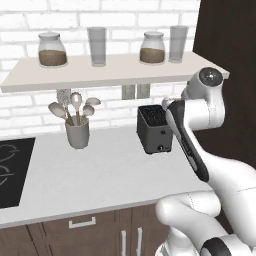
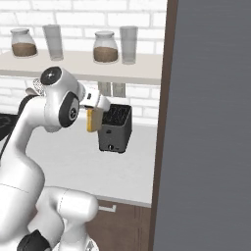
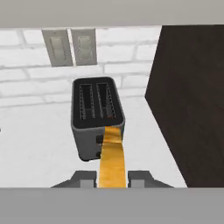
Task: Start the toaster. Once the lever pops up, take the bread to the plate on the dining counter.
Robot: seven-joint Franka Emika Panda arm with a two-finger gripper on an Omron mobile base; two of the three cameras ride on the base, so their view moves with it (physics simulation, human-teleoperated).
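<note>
A golden-tan slice of bread [image 2: 94, 121] is pinched edge-on in my gripper [image 2: 95, 113], which is shut on it. The slice hangs above the counter, just in front of the toaster [image 2: 115, 128]. In the hand view the bread [image 3: 113, 157] rises between my gripper [image 3: 113, 178] fingertips and overlaps the front of the dark grey toaster [image 3: 97, 116], whose two slots are empty. In the left base view the toaster [image 1: 154, 127] stands behind my forearm. The plate and the dining counter are out of view.
A utensil holder [image 1: 77, 131] stands left of the toaster. Above is a shelf [image 1: 110, 70] with jars and glasses. A tall dark cabinet panel [image 2: 206, 122] walls off the right side. A cooktop [image 1: 12, 170] lies at the far left. Wall outlets [image 3: 70, 46] sit behind the toaster.
</note>
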